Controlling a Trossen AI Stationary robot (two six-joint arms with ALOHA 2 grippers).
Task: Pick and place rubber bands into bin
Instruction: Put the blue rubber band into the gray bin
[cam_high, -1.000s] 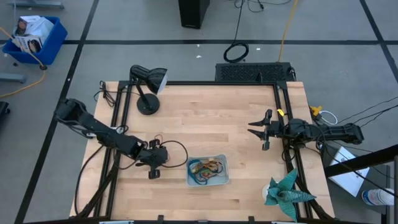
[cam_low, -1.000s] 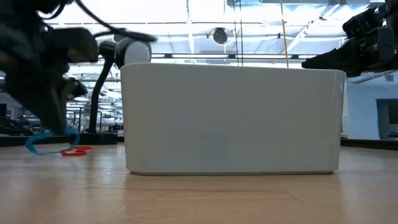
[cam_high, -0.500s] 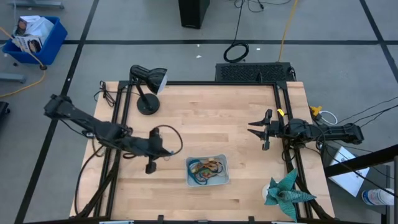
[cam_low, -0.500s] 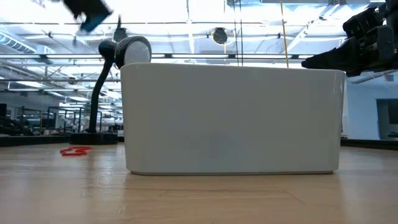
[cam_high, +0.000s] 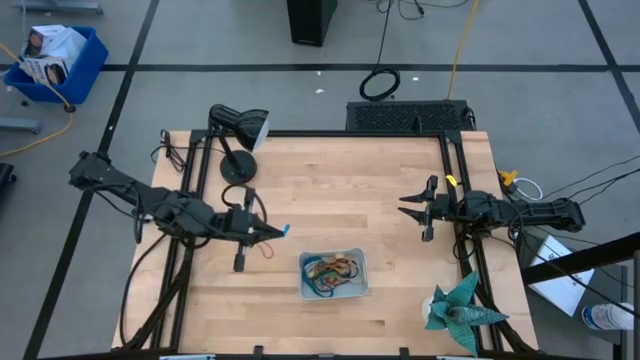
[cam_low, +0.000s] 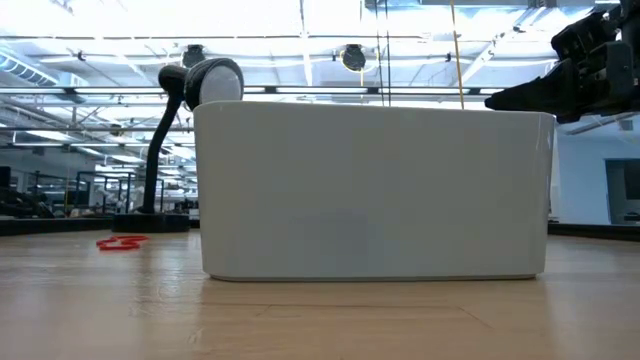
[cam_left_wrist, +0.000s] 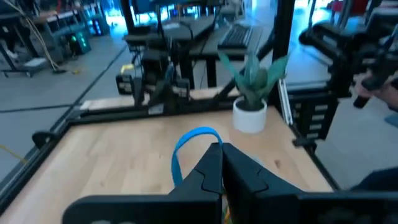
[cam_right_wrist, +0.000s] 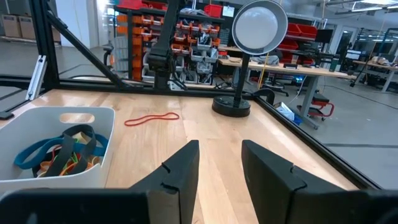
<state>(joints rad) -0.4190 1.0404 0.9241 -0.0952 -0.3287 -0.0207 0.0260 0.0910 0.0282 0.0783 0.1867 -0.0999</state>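
My left gripper (cam_high: 274, 232) is above the table, left of the bin, shut on a blue rubber band (cam_left_wrist: 188, 147), which also shows in the high view (cam_high: 285, 231). The pale bin (cam_high: 334, 275) holds several coloured bands (cam_right_wrist: 59, 154). Its wall fills the low view (cam_low: 370, 190). A red rubber band (cam_right_wrist: 151, 118) lies flat on the wood left of the bin, as the low view also shows (cam_low: 122, 241). My right gripper (cam_right_wrist: 221, 152) is open and empty near the table's right edge (cam_high: 408, 208), pointing toward the left edge. My left gripper pinches the blue band between its two shut fingertips (cam_left_wrist: 214, 163), at one spot on the loop (cam_left_wrist: 208, 138). The fingers lie about level and point toward the table's right edge. The band is lifted clear of the table, and its loop curls out past the fingertips, slack.
A black desk lamp (cam_high: 235, 140) stands at the far left of the table. A potted plant (cam_high: 460, 305) stands at the near right corner. Black frame rails (cam_high: 455, 180) run along the table's sides. Bare wood (cam_high: 340, 190) lies between the two grippers.
My left gripper has risen from the table with the blue band, gone out of the low view, and tipped from pointing down to about level, pointing toward the right edge. The blue band is lifted clear. The red band has stayed where it lay.
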